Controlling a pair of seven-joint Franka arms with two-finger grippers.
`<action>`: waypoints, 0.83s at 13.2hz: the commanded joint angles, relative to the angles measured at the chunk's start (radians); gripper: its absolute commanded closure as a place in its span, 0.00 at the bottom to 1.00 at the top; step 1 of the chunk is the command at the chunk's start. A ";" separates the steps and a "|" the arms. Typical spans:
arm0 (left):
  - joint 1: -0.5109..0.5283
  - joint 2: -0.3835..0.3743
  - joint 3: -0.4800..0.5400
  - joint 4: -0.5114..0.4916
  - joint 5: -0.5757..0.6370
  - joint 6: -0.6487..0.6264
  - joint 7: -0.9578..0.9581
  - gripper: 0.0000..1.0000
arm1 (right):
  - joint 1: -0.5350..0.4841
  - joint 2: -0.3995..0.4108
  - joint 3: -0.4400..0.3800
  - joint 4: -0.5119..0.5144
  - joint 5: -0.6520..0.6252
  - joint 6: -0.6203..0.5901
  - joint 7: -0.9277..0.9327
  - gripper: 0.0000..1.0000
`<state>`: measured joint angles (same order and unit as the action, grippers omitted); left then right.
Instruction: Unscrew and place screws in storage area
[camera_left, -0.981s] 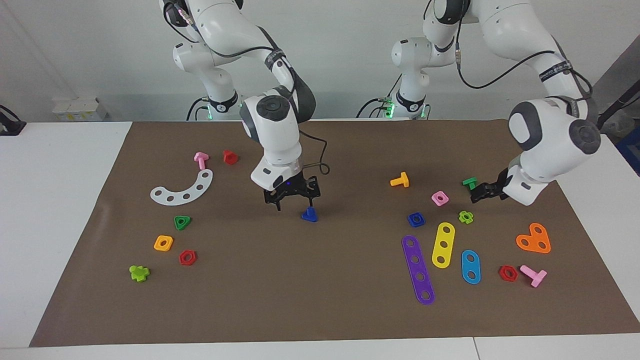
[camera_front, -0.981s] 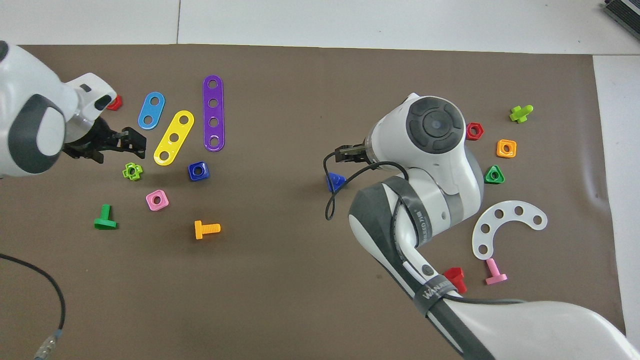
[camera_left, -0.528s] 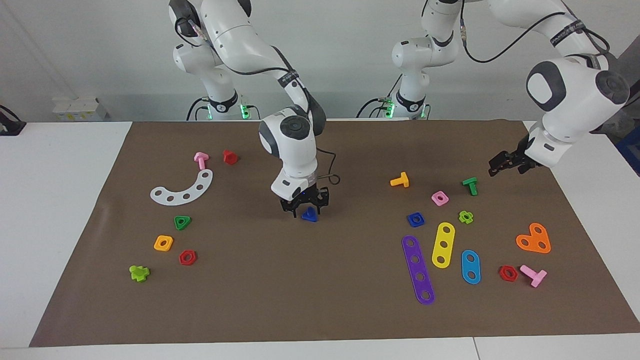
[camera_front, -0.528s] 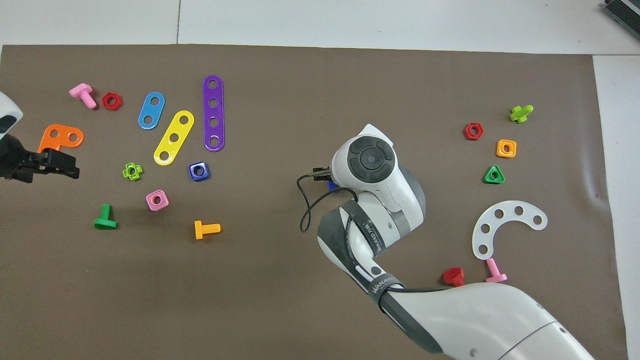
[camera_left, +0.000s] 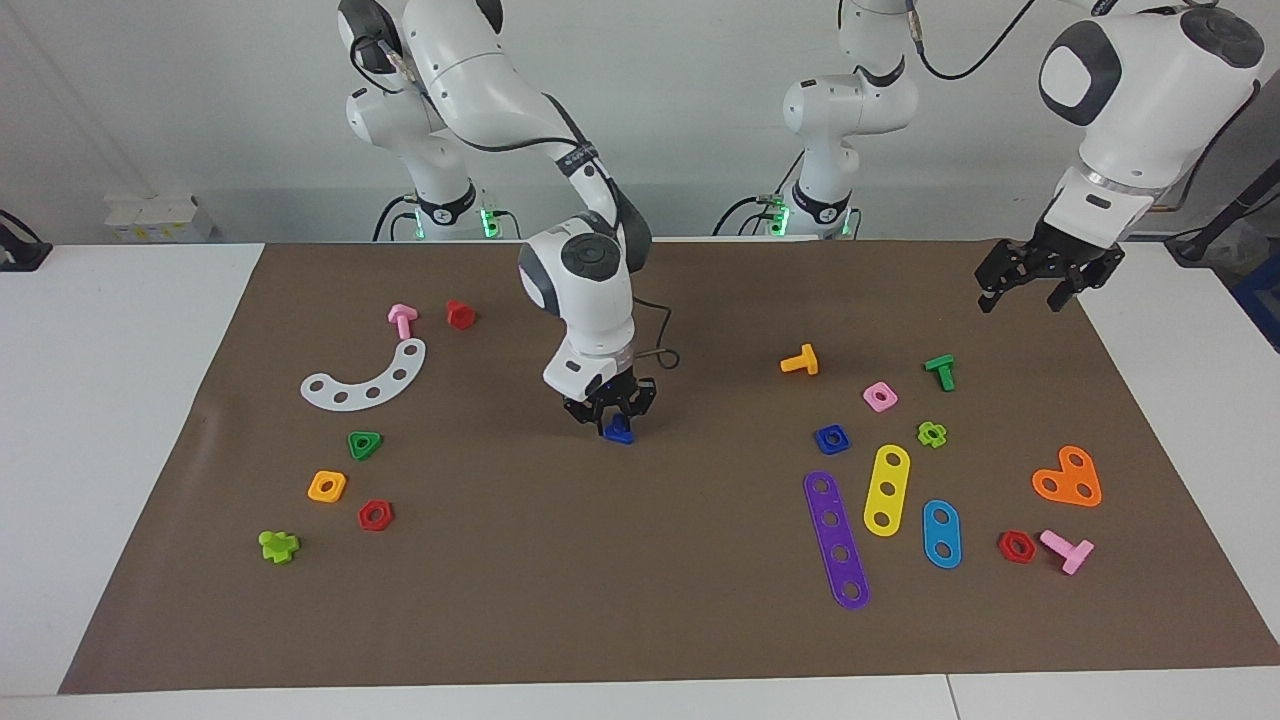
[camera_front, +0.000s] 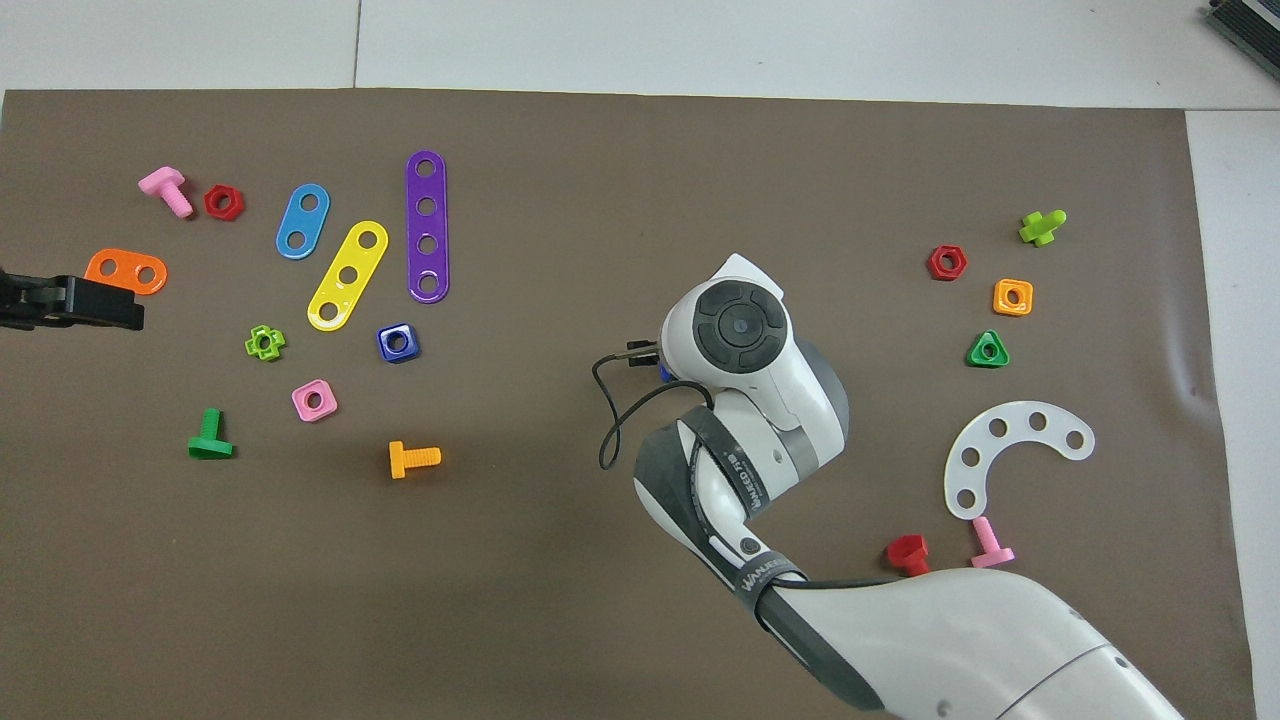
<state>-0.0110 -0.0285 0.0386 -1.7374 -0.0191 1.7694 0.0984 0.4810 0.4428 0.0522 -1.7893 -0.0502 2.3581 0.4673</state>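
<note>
The dark-blue screw (camera_left: 620, 432) stands on the brown mat (camera_left: 700, 600) near the table's middle. My right gripper (camera_left: 616, 418) is down on it, fingers closed around it at mat level. In the overhead view my right wrist covers it, and only a blue sliver of the screw (camera_front: 663, 373) shows. My left gripper (camera_left: 1032, 292) is open and empty, raised high over the mat's edge at the left arm's end. It shows at the edge of the overhead view (camera_front: 125, 312), beside the orange plate (camera_front: 125, 271).
Toward the left arm's end lie purple (camera_left: 836, 540), yellow (camera_left: 886, 489) and blue (camera_left: 941, 533) strips, a blue square nut (camera_left: 831, 438), orange (camera_left: 800, 361) and green (camera_left: 940, 370) screws. Toward the right arm's end lie a white arc (camera_left: 368, 377) and several nuts.
My right gripper moved over the dark-blue screw, came down and closed on it. My left arm lifted up and away from the green screw toward the mat's edge.
</note>
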 joint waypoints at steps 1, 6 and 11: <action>-0.014 0.004 0.009 0.010 0.025 -0.018 -0.008 0.00 | -0.008 -0.061 0.000 -0.036 -0.019 -0.002 0.019 1.00; -0.014 -0.010 0.009 -0.005 0.025 -0.059 -0.009 0.00 | -0.116 -0.220 -0.002 -0.143 -0.019 -0.092 -0.005 1.00; -0.044 -0.021 0.007 -0.016 0.087 -0.087 -0.011 0.00 | -0.257 -0.294 -0.002 -0.269 -0.019 -0.080 -0.128 1.00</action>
<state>-0.0261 -0.0269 0.0380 -1.7377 0.0223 1.7053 0.0985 0.2541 0.1829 0.0398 -2.0033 -0.0592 2.2572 0.3606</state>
